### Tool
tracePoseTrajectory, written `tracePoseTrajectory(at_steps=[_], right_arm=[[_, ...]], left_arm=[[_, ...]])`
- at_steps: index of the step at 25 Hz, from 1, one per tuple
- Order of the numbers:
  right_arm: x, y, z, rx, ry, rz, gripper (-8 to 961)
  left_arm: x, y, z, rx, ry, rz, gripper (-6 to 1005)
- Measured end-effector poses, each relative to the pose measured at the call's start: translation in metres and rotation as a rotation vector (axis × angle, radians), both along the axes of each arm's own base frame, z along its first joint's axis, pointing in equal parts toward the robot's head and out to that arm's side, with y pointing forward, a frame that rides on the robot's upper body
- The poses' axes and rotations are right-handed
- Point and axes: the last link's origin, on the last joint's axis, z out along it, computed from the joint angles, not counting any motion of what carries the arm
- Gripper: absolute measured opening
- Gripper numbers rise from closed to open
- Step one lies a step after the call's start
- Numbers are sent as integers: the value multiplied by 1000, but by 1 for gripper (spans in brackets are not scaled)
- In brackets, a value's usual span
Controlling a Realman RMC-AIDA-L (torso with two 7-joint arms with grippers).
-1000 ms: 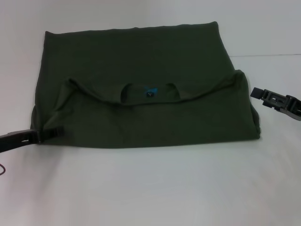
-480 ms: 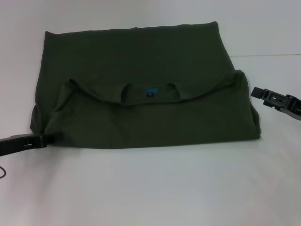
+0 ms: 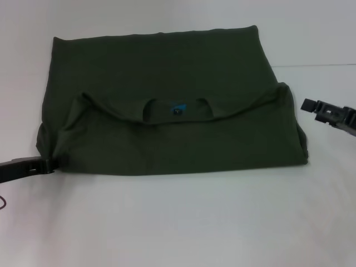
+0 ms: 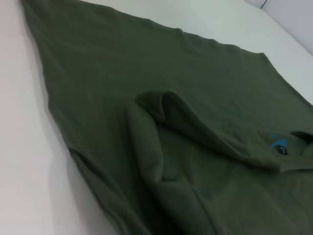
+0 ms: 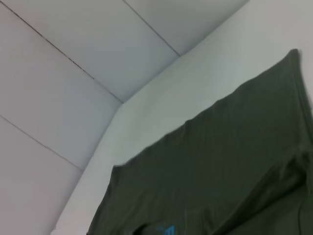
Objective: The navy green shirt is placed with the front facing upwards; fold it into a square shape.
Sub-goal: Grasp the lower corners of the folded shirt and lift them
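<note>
The navy green shirt (image 3: 167, 83) lies flat on the white table, with its upper part folded down toward me. The round neck and its blue-printed tag (image 3: 177, 109) face up at the middle. My left gripper (image 3: 50, 165) is at the shirt's near left corner and is shut on the bunched cloth there. My right gripper (image 3: 307, 105) hovers just off the shirt's right edge, apart from the cloth. The left wrist view shows the folded sleeve ridge (image 4: 161, 127) and the tag (image 4: 279, 145). The right wrist view shows the shirt's (image 5: 234, 161) far part.
The white table (image 3: 178, 222) stretches wide in front of the shirt and along both sides. Pale wall panels (image 5: 73, 58) stand behind the table's far edge. A thin dark cable (image 3: 3, 201) shows at the left border.
My left gripper has closed on the near left corner, its raised finger coming down off the cloth. My right gripper has drifted slightly right, away from the shirt.
</note>
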Motion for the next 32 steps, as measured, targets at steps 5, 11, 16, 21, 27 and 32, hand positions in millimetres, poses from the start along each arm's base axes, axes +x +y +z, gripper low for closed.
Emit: tracePoseTrajectory(at_steps=[5, 11, 16, 21, 27, 32], right_arm=[[-13, 17, 33, -100, -76, -66, 894], [-32, 41, 56, -248, -237, -175, 883], [-40, 51, 56, -328, -341, -219, 881], [-39, 52, 41, -399, -418, -252, 880], [-38, 54, 22, -412, -427, -254, 878], [-42, 55, 5, -425, -423, -247, 877]], left_arm=[[0, 0, 0, 0, -2, -1, 55], [1, 1, 0, 0, -3, -3, 53], [1, 1, 0, 1, -6, -1, 51], [1, 0, 0, 0, -7, 2, 51], [-1, -2, -1, -1, -8, 4, 51], [-1, -2, -1, -1, -7, 4, 51]])
